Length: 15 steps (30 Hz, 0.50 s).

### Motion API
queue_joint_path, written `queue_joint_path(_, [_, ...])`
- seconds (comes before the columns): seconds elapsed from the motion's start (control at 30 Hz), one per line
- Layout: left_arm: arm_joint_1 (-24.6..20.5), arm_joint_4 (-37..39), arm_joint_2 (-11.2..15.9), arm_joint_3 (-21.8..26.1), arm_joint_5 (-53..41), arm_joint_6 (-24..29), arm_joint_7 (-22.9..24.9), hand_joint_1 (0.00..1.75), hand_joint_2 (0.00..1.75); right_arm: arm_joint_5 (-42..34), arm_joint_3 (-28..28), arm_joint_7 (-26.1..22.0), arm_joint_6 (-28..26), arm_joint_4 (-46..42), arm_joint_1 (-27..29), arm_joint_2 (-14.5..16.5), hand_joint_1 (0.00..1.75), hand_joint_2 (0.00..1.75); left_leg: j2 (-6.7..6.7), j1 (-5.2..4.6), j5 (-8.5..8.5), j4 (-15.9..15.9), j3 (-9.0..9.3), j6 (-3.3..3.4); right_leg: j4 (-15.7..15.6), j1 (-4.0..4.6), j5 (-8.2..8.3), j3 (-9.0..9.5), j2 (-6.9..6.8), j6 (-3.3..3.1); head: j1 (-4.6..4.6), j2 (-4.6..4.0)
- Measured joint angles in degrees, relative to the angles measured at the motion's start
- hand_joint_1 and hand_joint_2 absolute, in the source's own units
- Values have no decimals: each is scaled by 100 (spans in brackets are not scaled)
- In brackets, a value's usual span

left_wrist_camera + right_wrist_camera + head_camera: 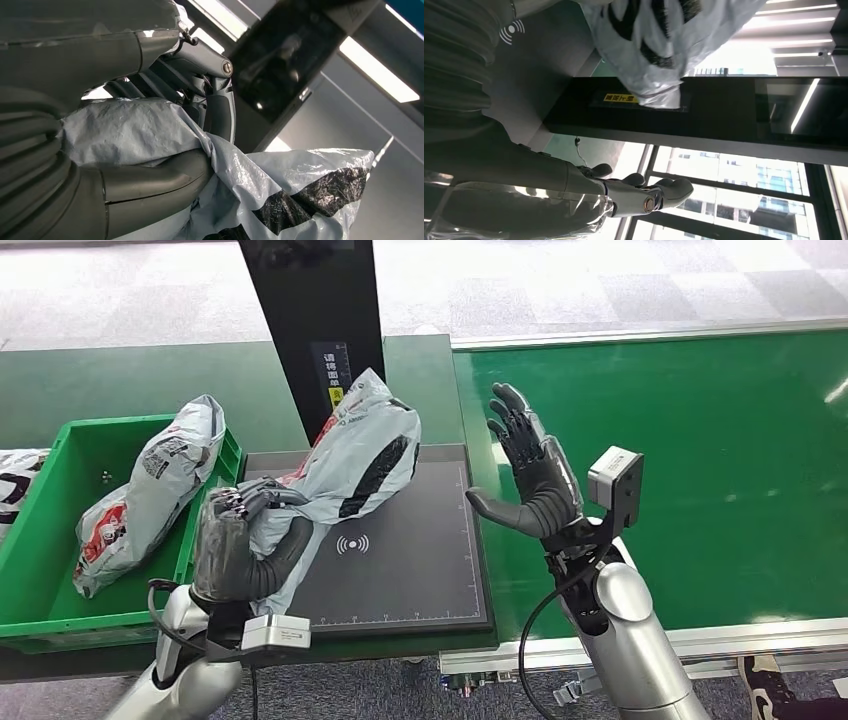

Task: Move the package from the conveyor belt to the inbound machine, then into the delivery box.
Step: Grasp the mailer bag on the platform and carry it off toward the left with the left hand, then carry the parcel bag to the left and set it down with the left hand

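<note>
Package (365, 455): grey mailer bag, gripped at its near end by left hand (240, 545), raised over the dark scanner pad (410, 550). Right hand (530, 475): fingers spread, holding nothing, above green conveyor belt (700, 460). Green bin (40, 580), left: another bag (150, 490) inside.

From my head view, lighting is bright, even and sharp, with a glare streak on the green conveyor belt (838, 390). Both wrist views look up into ceiling light strips (379, 75) that bloom; the nearest hand surfaces are dark and soft-focused.
</note>
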Motion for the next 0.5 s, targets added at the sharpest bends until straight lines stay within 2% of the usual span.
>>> queue_joint_path(0.2, [155, -447, -2, 427, -57, 199, 60, 175, 175, -31, -45, -4, -42, -33, 67, -9, 0, 175, 0, 0, 0, 0, 0, 0, 0, 0, 0, -3, 0, 0, 0, 0])
queue_joint_path(0.5, [310, -789, -52, 1602, 289, 361, 56, 175, 175, -17, -246, -11, -196, -443, 554, -68, 0, 175, 1, 0, 0, 0, 0, 0, 0, 1, -1, -3, 1, -1, -1, 0])
